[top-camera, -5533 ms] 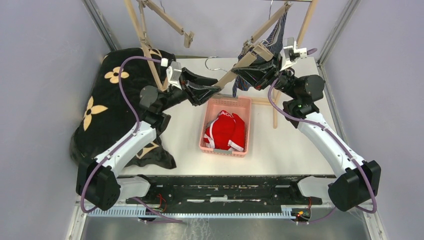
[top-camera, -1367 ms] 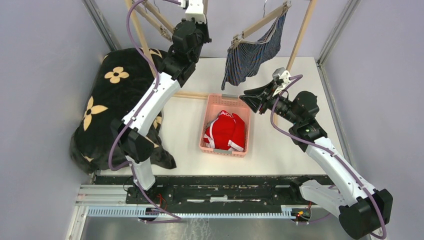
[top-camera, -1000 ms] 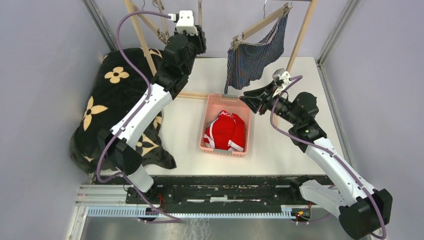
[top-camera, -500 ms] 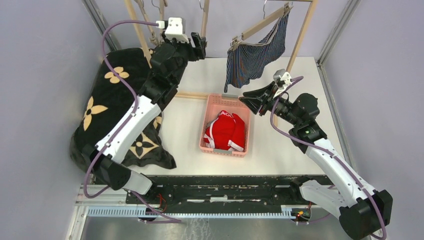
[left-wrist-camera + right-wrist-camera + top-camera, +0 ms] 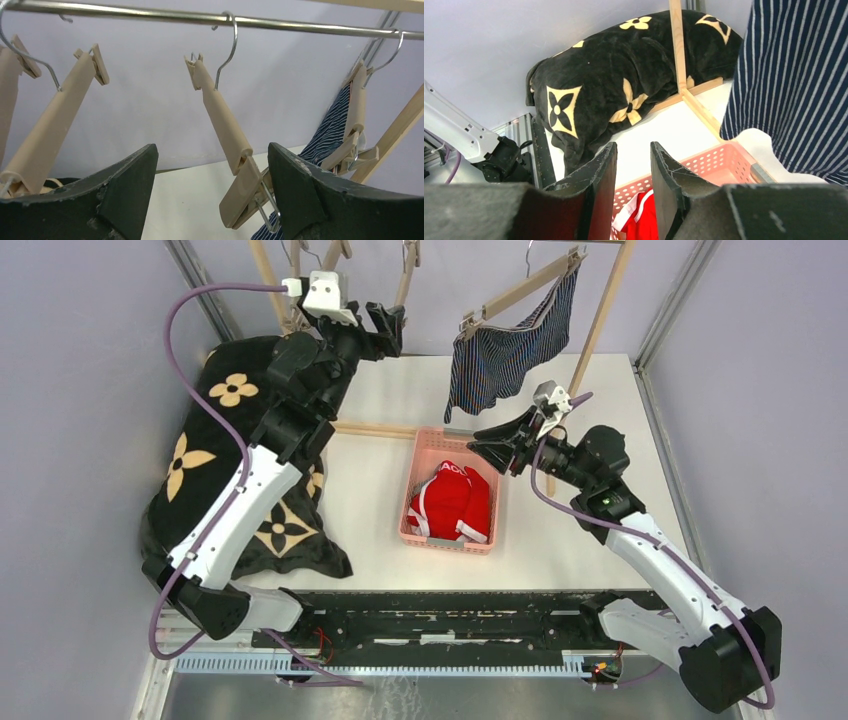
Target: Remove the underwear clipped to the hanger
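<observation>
From above, the dark blue boxers (image 5: pixel 508 352), thinly pale-striped, hang clipped by the waistband to a tilted wooden hanger (image 5: pixel 520 288) over the far end of a pink basket (image 5: pixel 420 465) on the table (image 5: pixel 365 500). Red briefs (image 5: pixel 450 502) with a white waistband lie crumpled in the basket. The right hand (image 5: pixel 478 444) sits just below the boxers' hem, apart from it.

In the left wrist view, the left hand (image 5: pixel 212 150) is spread wide and grasps nothing. Beyond it a bare hanger (image 5: pixel 222 125) hangs on the rail (image 5: pixel 150 14).

In the right wrist view, the fingers stand narrowly parted and empty, with the boxers at upper right.
</observation>
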